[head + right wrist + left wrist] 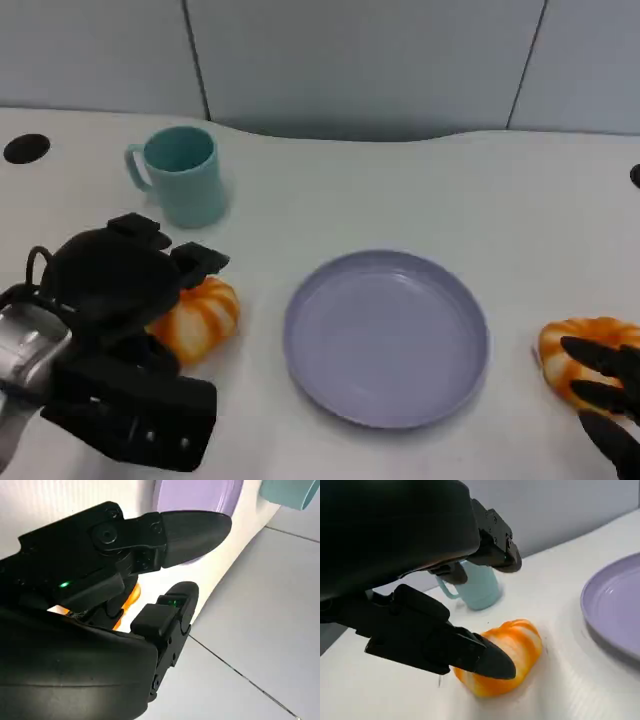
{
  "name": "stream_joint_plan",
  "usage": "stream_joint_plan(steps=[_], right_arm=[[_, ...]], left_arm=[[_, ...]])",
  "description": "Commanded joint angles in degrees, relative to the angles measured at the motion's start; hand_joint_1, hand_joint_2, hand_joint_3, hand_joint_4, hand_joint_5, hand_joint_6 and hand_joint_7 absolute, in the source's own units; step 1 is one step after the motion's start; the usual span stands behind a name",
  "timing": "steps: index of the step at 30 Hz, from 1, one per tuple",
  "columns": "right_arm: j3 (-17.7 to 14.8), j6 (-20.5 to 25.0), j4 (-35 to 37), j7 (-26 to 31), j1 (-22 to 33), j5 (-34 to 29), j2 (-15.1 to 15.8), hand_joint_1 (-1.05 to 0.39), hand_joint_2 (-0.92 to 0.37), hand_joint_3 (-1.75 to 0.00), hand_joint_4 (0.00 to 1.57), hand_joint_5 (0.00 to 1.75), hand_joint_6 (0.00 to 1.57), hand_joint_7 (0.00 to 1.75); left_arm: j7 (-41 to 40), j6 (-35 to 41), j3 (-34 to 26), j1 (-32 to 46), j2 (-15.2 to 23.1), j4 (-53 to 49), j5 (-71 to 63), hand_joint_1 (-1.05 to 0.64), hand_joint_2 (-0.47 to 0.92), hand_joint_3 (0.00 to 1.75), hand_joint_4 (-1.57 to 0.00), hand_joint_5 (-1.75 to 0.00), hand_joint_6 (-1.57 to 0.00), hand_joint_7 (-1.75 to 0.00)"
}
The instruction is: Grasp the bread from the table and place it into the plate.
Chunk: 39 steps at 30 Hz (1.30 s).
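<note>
Head view: left robot hand (pixel 125 330) is hanging spread over the bread (pixel 198 315) left of the plate (pixel 385 335), ready to grasp; right robot hand (pixel 610 395) is lying spread against another bread (pixel 575 350).

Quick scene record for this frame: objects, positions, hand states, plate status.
plate: lilac, table centre, nothing in it
left bread: orange-striped, on table left of plate
right bread: on table right of plate
cup: teal, behind left bread
left hand: over left bread, fingers apart, grip unconfirmed
right hand: fingers at right bread, grip unclear
</note>
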<state>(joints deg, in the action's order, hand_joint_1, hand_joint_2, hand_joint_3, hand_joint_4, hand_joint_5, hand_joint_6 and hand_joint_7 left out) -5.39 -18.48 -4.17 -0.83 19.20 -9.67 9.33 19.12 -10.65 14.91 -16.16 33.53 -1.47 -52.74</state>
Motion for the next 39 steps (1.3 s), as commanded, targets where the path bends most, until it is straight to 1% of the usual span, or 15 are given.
stream_joint_plan(steps=[1, 10, 12, 15, 16, 17, 19, 20, 25, 26, 29, 32, 35, 38, 39], right_arm=[[-0.39, -0.43, -0.24, 0.02, 0.17, 0.15, 0.82, -0.40, -0.92, -0.37, 0.93, 0.01, 0.79, 0.00], [-0.83, -0.63, -0.86, -0.45, 0.88, 1.51, 0.79, -0.40, -0.92, -0.36, 0.94, 0.01, 0.79, 0.00], [-1.01, -0.58, -1.07, -0.77, 1.00, 1.98, 0.92, -0.39, -0.92, -0.36, 0.94, 0.01, 0.79, 0.00], [-1.16, -0.43, -1.30, -1.02, 1.10, 2.22, 1.06, -0.39, -0.92, -0.36, 0.94, 0.01, 0.79, 0.00], [-1.40, -1.05, -1.06, -0.84, 1.08, 1.90, 1.30, -0.39, -0.92, -0.36, 0.94, 0.01, 0.79, 0.00], [-1.67, -1.87, -0.72, -0.55, 1.00, 1.52, 1.53, -0.39, -0.92, -0.36, 0.94, 0.01, 0.80, 0.01], [-2.15, -3.60, 0.12, 0.01, 0.84, 0.80, 1.99, -0.39, -0.92, -0.36, 0.94, 0.01, 0.80, 0.01], [-2.29, -4.30, 0.54, 0.17, 0.74, 0.59, 2.14, -0.39, -0.92, -0.37, 0.94, 0.01, 0.80, 0.01], [-2.67, -5.48, 1.17, 0.02, 0.60, 0.70, 2.29, -0.39, -0.92, -0.37, 0.94, 0.01, 0.80, 0.01], [-2.73, -5.51, 1.08, -0.09, 0.60, 0.88, 2.27, -0.39, -0.92, -0.38, 0.95, 0.01, 0.80, 0.01], [-2.84, -5.79, 1.01, -0.24, 0.63, 1.19, 2.23, -0.38, -0.92, -0.38, 0.95, 0.01, 0.80, 0.00], [-2.88, -5.41, 0.56, -0.32, 0.81, 1.10, 2.23, -0.39, -0.92, -0.39, 0.95, 0.01, 0.80, 0.00], [-2.89, -5.91, 0.89, -0.20, 0.73, 1.09, 2.14, -0.39, -0.92, -0.39, 0.95, 0.01, 0.80, 0.00], [-2.86, -5.73, 0.83, -0.28, 0.66, 1.29, 2.04, -0.39, -0.92, -0.39, 0.95, 0.01, 0.80, 0.00], [-2.85, -5.87, 0.97, -0.21, 0.53, 1.22, 2.03, -0.39, -0.92, -0.39, 0.95, 0.01, 0.80, 0.00]], left_arm=[[6.49, 2.77, 1.38, -3.51, 1.01, -0.41, 1.12, -0.78, 0.81, 0.00, 0.00, -0.05, -0.08, 0.00], [11.65, 8.75, 6.11, -10.92, -3.22, -9.32, 1.64, -0.70, 0.74, 0.00, 0.00, 0.00, -0.09, 0.00], [11.60, 9.71, 7.40, -12.36, -4.00, -11.50, 1.04, -0.72, 0.73, 0.00, 0.00, 0.00, -0.09, 0.00], [10.97, 10.59, 8.82, -13.70, -4.54, -13.55, 0.67, -0.68, 0.71, 0.00, 0.00, 0.00, -0.09, 0.00], [10.45, 11.21, 9.78, -14.84, -5.39, -15.60, 0.09, -0.67, 0.71, 0.00, 0.00, 0.00, -0.09, 0.00], [9.96, 11.84, 10.70, -15.99, -6.25, -17.72, -0.44, -0.75, 0.74, 0.02, 0.00, 0.00, -0.08, 0.00], [9.04, 12.55, 12.59, -18.52, -7.82, -22.59, -1.38, -0.81, 0.75, 0.01, 0.00, 0.00, -0.07, 0.00], [8.65, 12.69, 13.31, -19.47, -8.32, -24.52, -1.67, -0.88, 0.77, 0.02, 0.00, 0.00, -0.06, 0.00], [6.99, 13.39, 16.28, -22.47, -9.94, -31.40, -2.68, -1.01, 0.83, 0.04, 0.00, 0.00, -0.05, 0.00], [5.96, 13.01, 17.30, -23.14, -10.34, -34.06, -3.11, -1.00, 0.87, 0.05, 0.00, 0.00, -0.05, 0.00], [3.55, 12.14, 19.47, -24.68, -11.14, -39.58, -3.71, -1.00, 0.87, 0.03, 0.00, 0.00, -0.03, 0.00], [1.07, 11.40, 20.90, -25.20, -11.80, -43.77, -3.53, -1.02, 0.91, 0.05, 0.00, 0.00, -0.01, 0.00], [-0.54, 10.55, 21.88, -26.02, -13.00, -48.82, -2.74, -0.99, 0.92, 0.17, 0.00, 0.00, 0.00, 0.00], [-2.06, 9.45, 22.94, -26.92, -13.61, -52.26, -2.55, -0.98, 0.92, 0.11, 0.00, 0.00, 0.00, 0.00], [-3.67, 8.86, 23.35, -27.13, -13.87, -53.78, -2.62, -0.94, 0.91, 0.09, 0.00, 0.00, 0.00, 0.00]])
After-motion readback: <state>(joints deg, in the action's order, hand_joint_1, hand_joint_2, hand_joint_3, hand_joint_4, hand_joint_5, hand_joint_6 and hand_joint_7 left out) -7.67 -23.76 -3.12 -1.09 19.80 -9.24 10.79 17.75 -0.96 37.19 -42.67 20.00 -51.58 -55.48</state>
